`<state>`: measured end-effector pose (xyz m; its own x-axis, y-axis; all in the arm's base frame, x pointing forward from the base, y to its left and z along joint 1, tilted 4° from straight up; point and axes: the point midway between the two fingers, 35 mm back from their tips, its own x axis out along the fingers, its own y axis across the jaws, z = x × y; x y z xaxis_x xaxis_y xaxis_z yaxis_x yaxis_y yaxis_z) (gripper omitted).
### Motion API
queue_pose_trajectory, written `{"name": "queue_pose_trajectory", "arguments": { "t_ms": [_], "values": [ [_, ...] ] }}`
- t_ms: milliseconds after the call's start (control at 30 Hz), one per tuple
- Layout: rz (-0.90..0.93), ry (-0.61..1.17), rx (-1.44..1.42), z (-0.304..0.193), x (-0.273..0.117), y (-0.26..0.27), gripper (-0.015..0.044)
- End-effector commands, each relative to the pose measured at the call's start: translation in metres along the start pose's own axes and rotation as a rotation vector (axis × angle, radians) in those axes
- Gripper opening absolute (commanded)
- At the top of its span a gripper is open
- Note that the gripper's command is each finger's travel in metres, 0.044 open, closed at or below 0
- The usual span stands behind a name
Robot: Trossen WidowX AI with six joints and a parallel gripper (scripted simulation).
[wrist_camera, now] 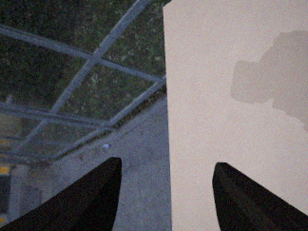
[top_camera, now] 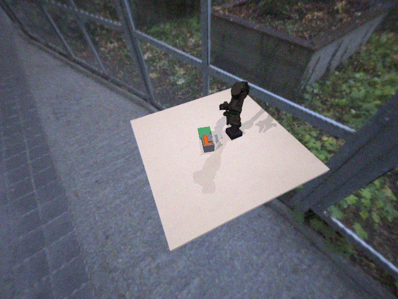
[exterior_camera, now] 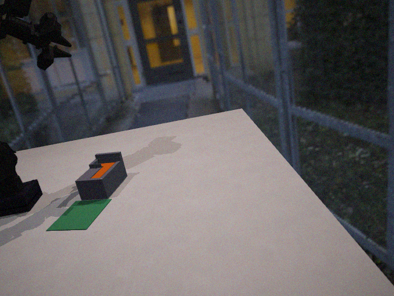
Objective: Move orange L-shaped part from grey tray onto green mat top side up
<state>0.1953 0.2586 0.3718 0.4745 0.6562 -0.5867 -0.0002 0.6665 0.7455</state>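
The orange L-shaped part (top_camera: 205, 141) (exterior_camera: 103, 170) lies in the pocket of the grey tray (top_camera: 209, 149) (exterior_camera: 90, 190), with no end visibly raised. In the exterior view the tray has a raised wall at its far end, and its near rim partly frames the part. The green mat (top_camera: 203, 131) (exterior_camera: 78, 217) lies flat beside the tray, with nothing on it. My gripper (top_camera: 221, 110) (exterior_camera: 71, 50) (wrist_camera: 168, 169) is partly open and empty, high above the table and away from the part. The wrist view shows neither part, tray nor mat.
The dark arm base (top_camera: 234, 132) (exterior_camera: 30, 197) stands on the pale table (top_camera: 257, 166) (exterior_camera: 222, 222) (wrist_camera: 204, 118), near the tray and mat. Shadows of the arm fall across the table. A table edge runs through the wrist view.
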Motion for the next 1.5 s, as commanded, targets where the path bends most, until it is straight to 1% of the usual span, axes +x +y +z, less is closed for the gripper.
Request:
{"name": "queue_pose_trajectory", "arguments": {
  "t_ms": [0,100,200,333,400,600,833,1467],
  "values": [
    [-0.231,0.015,-0.053,0.02,0.048,-0.054,0.018],
    [-0.436,0.078,-0.093,0.035,0.081,-0.111,0.018],
    [-0.629,0.182,-0.115,0.047,0.103,-0.173,0.018],
    [-0.829,0.366,-0.107,0.05,0.113,-0.251,0.018],
    [-0.882,0.438,-0.106,0.049,0.113,-0.274,0.018],
    [-0.888,0.448,-0.105,0.047,0.117,-0.282,0.018],
    [-0.888,0.448,-0.105,0.025,0.152,-0.333,0.018],
    [-0.888,0.448,-0.105,0.018,0.165,-0.35,0.018]
  ]
}}
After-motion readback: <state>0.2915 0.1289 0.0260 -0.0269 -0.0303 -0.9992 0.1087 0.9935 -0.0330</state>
